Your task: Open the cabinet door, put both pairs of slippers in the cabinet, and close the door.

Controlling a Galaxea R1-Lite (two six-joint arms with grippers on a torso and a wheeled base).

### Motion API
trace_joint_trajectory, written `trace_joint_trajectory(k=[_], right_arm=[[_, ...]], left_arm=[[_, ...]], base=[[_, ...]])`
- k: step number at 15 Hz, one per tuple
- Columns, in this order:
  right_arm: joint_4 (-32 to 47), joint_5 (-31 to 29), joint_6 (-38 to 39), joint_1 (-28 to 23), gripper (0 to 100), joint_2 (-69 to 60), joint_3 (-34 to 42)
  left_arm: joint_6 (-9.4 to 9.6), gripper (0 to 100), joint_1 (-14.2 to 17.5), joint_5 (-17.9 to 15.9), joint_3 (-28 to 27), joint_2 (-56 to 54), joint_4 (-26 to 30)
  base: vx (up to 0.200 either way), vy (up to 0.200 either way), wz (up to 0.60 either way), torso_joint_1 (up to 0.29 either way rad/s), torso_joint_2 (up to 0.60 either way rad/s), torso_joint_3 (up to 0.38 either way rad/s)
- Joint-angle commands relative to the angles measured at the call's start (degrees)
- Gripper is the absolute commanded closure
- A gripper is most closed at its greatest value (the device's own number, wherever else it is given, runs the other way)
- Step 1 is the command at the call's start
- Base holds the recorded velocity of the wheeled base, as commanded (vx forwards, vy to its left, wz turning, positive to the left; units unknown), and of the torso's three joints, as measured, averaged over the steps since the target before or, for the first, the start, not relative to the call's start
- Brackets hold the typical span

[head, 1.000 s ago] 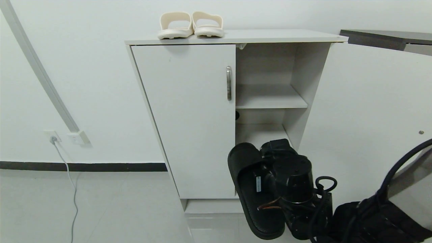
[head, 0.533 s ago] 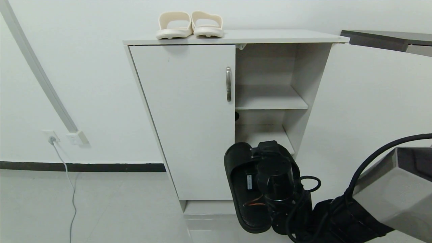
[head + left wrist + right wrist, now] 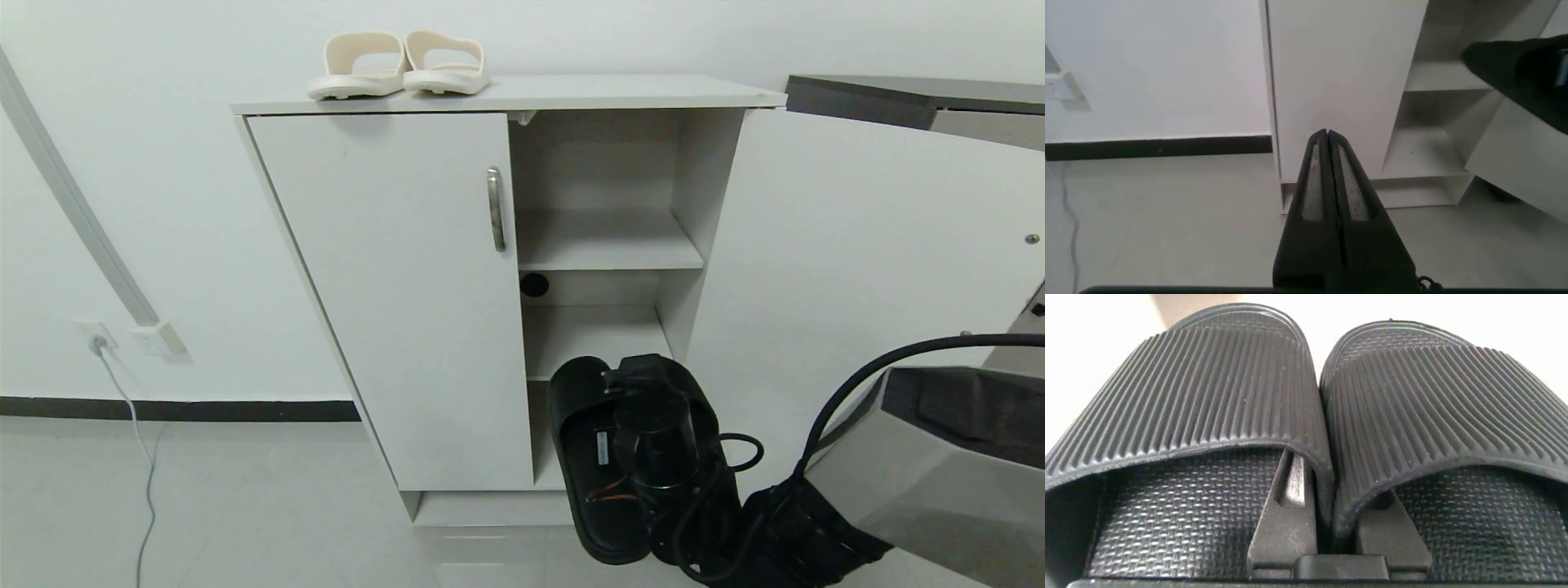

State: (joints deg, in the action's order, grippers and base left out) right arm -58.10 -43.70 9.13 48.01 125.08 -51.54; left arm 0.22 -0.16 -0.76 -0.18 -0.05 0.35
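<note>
Open cabinet bay [image 3: 600,336] just beyond black slippers [image 3: 584,445] pinched in right gripper [image 3: 1335,513]; left gripper [image 3: 1327,175] pressed together.

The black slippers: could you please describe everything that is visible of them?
The black slippers are a pair of slides in rubbery-looking material, each with one broad ribbed strap and a finely textured footbed; one footbed carries a small pale label. They sit side by side, inner edges together, and the right tool is clamped on those edges under the straps. They are held above the floor, toe ends toward the open right half of the cabinet. I see no contact with it.
</note>
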Motion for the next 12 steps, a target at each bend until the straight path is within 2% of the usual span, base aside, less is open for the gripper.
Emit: trace_joint_trajectory(k=[1, 4, 12], right_arm=[[-0.96, 1.69, -0.08, -0.72, 100, 3.51, -2.86], [-1.23, 5.03, -0.43, -0.72, 100, 5.79, -6.29], [-1.40, 5.21, -0.34, -1.86, 100, 7.38, -6.73]], left_arm=[[0.04, 100, -0.02, 0.05, 0.01, 0.14, 0.00], [0.13, 100, -0.02, 0.05, 0.09, 0.14, 0.00], [0.13, 100, -0.02, 0.05, 0.09, 0.14, 0.00]], base=[[0.000, 0.000, 0.00, 0.000, 0.00, 0.000], [0.000, 0.000, 0.00, 0.000, 0.00, 0.000], [0.000, 0.000, 0.00, 0.000, 0.00, 0.000]])
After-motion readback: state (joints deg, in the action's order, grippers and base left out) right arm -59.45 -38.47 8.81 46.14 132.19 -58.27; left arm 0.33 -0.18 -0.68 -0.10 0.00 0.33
